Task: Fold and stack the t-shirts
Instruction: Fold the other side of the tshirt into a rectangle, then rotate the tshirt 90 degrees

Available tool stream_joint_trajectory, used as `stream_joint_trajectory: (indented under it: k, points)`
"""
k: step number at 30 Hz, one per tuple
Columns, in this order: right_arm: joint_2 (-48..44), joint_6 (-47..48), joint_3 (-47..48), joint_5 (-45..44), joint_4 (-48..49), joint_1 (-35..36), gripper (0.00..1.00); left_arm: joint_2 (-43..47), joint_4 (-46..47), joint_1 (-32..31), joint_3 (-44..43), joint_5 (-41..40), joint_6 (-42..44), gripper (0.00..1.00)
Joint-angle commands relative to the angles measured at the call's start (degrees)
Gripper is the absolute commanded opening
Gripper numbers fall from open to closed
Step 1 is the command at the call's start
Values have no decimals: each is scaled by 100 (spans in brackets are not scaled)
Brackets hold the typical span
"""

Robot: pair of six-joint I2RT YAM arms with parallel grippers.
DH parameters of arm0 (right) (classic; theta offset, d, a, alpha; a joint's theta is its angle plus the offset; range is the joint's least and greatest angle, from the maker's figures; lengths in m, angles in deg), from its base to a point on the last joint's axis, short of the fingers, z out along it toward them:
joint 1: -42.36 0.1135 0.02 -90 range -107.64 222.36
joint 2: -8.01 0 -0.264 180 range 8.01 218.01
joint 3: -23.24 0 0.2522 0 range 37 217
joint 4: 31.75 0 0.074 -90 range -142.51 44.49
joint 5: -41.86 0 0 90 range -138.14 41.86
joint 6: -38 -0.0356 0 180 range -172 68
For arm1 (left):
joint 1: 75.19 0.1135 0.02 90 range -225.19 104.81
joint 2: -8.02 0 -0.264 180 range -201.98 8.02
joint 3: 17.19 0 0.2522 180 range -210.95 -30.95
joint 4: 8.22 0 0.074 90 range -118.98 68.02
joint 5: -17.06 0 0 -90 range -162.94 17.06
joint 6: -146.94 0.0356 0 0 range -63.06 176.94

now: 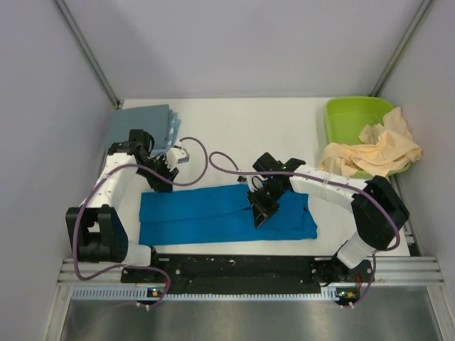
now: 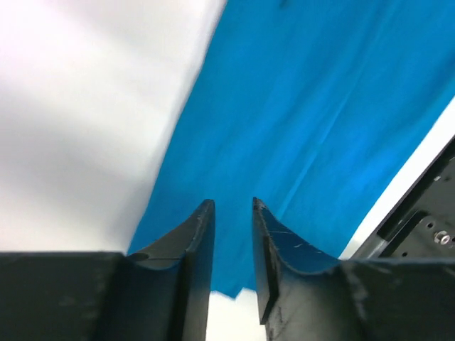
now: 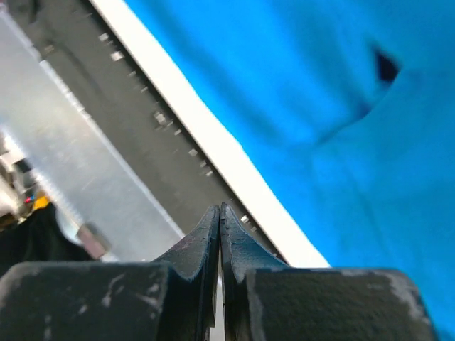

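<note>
Three lots of cloth sit on the white desk [image 1: 234, 121]. The bright blue t-shirt [image 1: 213, 213] lies near the front edge, smoothed into a long flat rectangle with soft lengthwise creases and a matte knit surface. Dull grey-blue t-shirts [image 1: 141, 128] rest in a neat squared stack at the far left corner. A pale cream-peach t-shirt [image 1: 377, 150] hangs crumpled and bunched over the rim of the glossy lime-green plastic tub [image 1: 352, 114] at the far right.

The left hand [image 2: 233, 213] has hard black fingers, scuffed on their inner faces. They stand a narrow gap apart with nothing between them. In the overhead view it sits at the far left corner of the blue shirt, where the cloth edge meets bare desk.

The right hand [image 3: 220, 213] has its two black fingers pressed tip to tip, and no cloth shows between them. It is over the right-centre part of the blue shirt, with its tips pointing toward the near hem and the black rail [image 3: 121, 121] beyond. Whether it touches the cloth cannot be told.
</note>
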Motion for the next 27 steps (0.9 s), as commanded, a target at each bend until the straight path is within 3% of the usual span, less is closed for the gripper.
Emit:
stream_joint_trajectory:
  k: [1, 5, 8, 10, 12, 13, 16, 21, 23, 26, 27]
  points:
    - [-888, -324, -52, 746, -411, -365, 0, 500, 353, -1001, -517, 1249, -172, 36]
    - [-1197, -774, -140, -474, -376, -1594, 0, 54, 602, -2162, -903, 1803, -331, 43]
    - [-1128, -792, -53, -1309, -130, -2184, 0, -351, 908, -2813, -1141, 1682, -523, 44]
    - [-970, -705, 114, -1942, -25, -2440, 11, -562, 1224, -3086, -1151, 1261, -708, 39]
    - [-785, -704, 263, -2618, 116, -2677, 37, -668, 1549, -3070, -1107, 909, -988, 35]
    - [-715, -669, 299, -2856, 256, -2765, 43, -677, 1716, -3061, -1011, 620, -1120, 35]
    - [-294, -520, 431, -3052, 607, -2845, 51, -616, 2174, -2903, -538, -398, -1429, 38]
    - [708, -335, 703, -3316, 696, -2994, 53, -449, 2622, -2193, 166, -1596, -1728, 42]
    - [1095, -186, 852, -3088, 714, -3038, 47, -370, 2667, -1675, 378, -1554, -1807, 44]
    - [1534, -89, 1238, -2867, 714, -3047, 5, -221, 2667, -927, 633, -1554, -1825, 47]
    - [1675, -37, 1449, -2937, 714, -3047, 0, -133, 2658, -708, 729, -1536, -1781, 48]
